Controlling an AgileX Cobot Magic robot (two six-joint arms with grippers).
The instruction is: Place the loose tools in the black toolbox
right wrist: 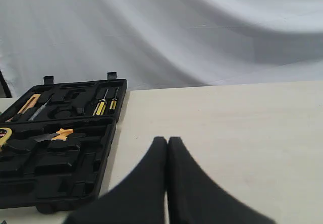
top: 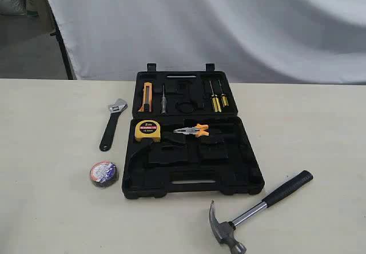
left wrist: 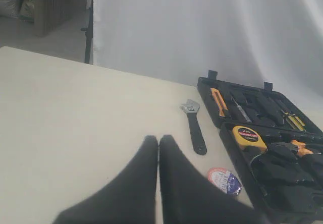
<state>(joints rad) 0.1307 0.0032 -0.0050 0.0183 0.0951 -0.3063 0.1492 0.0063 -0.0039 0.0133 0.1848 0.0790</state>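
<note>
Matte black, smooth, narrow-tipped wedge shapes: the left end effector and the right end effector.

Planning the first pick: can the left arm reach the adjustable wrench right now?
Probably yes: the wrench lies alone on bare table beside the toolbox, nothing over it, though the left gripper's jaws are shut.

The black toolbox is looking like dull plastic. The hammer is showing shiny metal and a black rubber handle. The wrench is shining silver at its head. The table is looking smooth and matt.
</note>
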